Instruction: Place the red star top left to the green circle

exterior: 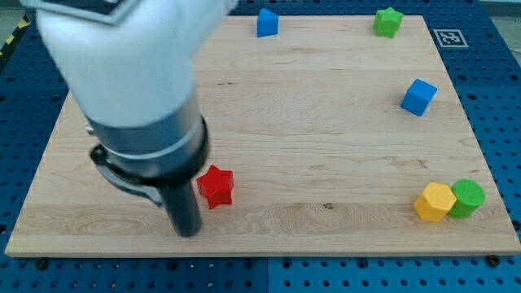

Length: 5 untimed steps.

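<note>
The red star [216,186] lies on the wooden board [309,106] at the lower left. The green circle [468,198] sits at the lower right, touching a yellow hexagon [434,202] on its left. My tip [188,231] rests on the board just below and left of the red star, close to it or touching it. The arm's white and dark body covers the upper left of the view.
A blue block [267,23] sits at the top centre edge. A green star [388,22] sits at the top right. A blue cube [418,97] sits at the right, above the yellow hexagon. Blue perforated table surrounds the board.
</note>
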{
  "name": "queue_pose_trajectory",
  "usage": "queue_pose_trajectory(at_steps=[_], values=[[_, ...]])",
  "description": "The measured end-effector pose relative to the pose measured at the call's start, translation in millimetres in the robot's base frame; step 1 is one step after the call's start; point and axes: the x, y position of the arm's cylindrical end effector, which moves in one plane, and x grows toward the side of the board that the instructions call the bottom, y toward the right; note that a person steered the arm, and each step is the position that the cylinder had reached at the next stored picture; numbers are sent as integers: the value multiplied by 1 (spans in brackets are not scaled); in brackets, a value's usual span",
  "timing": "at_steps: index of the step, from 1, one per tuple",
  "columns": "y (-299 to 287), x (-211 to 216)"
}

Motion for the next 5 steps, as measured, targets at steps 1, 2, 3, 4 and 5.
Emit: queue_pose_trajectory(at_steps=[1, 2, 3, 4, 5], values=[[1, -38], [9, -40], [30, -40], [57, -41], [86, -45]])
